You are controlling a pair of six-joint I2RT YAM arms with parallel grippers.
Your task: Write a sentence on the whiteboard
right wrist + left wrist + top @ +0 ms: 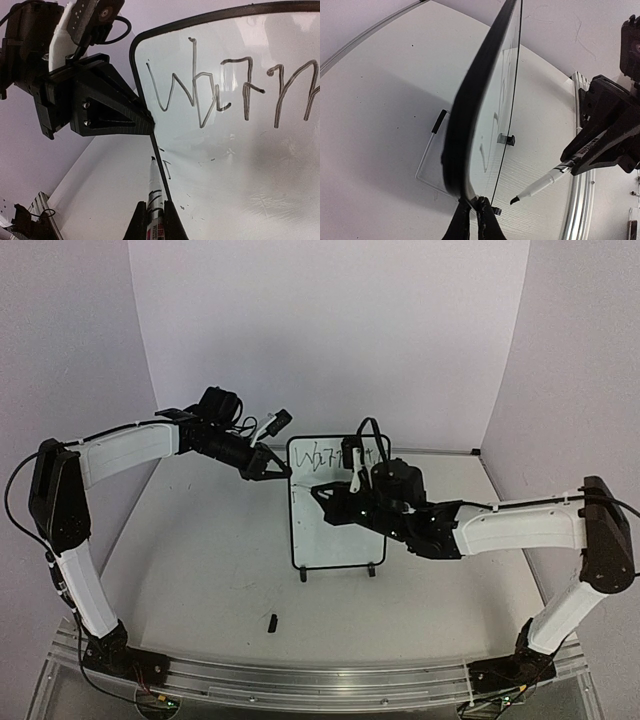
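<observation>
The whiteboard point(335, 540) stands upright on two black feet at the table's middle. Dark lettering point(225, 90) reading roughly "Warm" runs along its top line, and a short stroke point(167, 170) sits below at the left. My left gripper point(283, 472) is shut on the board's left edge, and its fingers point(472, 220) pinch the black frame point(465, 125). My right gripper point(156, 212) is shut on a white marker point(156, 185). The marker tip point(515, 200) hangs just off the board's left edge, apart from the surface. The right gripper point(322, 492) is in front of the board.
A small black marker cap point(272, 622) lies on the table in front of the board. The aluminium rail point(320, 680) runs along the near edge. White walls close the back and sides.
</observation>
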